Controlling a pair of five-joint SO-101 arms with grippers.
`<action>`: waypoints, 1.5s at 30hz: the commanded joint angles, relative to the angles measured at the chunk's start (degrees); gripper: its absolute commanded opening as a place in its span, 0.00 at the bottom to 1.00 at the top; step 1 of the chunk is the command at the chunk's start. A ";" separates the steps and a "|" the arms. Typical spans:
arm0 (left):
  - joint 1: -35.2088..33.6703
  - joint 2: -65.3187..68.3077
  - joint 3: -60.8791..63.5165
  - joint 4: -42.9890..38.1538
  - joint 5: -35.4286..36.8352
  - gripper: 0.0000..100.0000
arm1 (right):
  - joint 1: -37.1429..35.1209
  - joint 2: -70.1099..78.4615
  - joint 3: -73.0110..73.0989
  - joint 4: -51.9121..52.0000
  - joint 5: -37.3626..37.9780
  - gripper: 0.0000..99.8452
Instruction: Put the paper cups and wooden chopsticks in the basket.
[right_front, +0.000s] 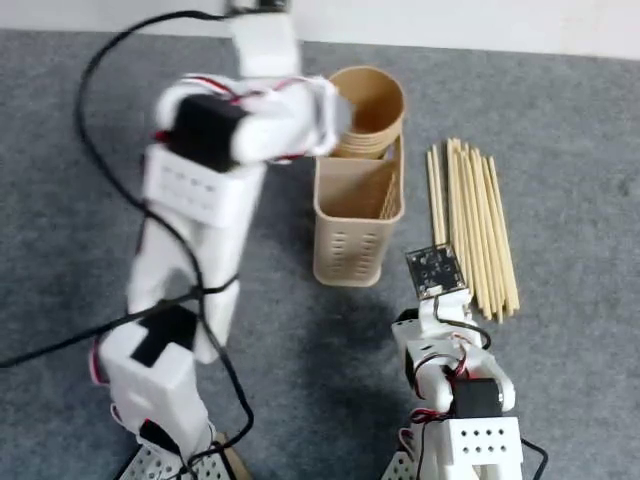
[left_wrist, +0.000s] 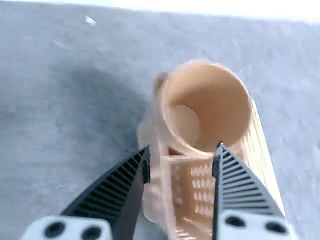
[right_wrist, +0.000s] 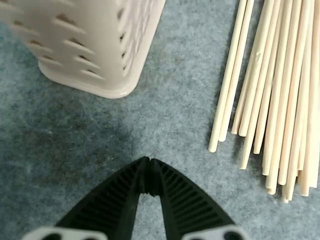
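From above, you see the left arm hiding the spot where it meets the paper cups, which are stacked in the far end of the basket. Wooden chopsticks lie on the surface beside it. Your left wrist view shows the left claw partly open at the blurred cups, though you cannot tell whether it touches them. Your right wrist view shows the right claw pinched closed on nothing, near the basket's cut-off corner and the chopstick ends.

open carpet between basket and chopsticks, cups plug far end
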 joint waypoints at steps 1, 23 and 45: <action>-11.38 -7.96 -1.27 0.62 -1.41 0.20 | 4.18 0.04 -0.75 0.75 0.62 0.01; -34.15 -75.56 113.01 -23.38 -42.46 0.20 | 36.18 67.82 -67.74 1.63 23.12 0.01; -34.33 -77.32 133.49 -40.62 -42.20 0.20 | 21.41 99.38 -91.56 6.37 6.07 0.01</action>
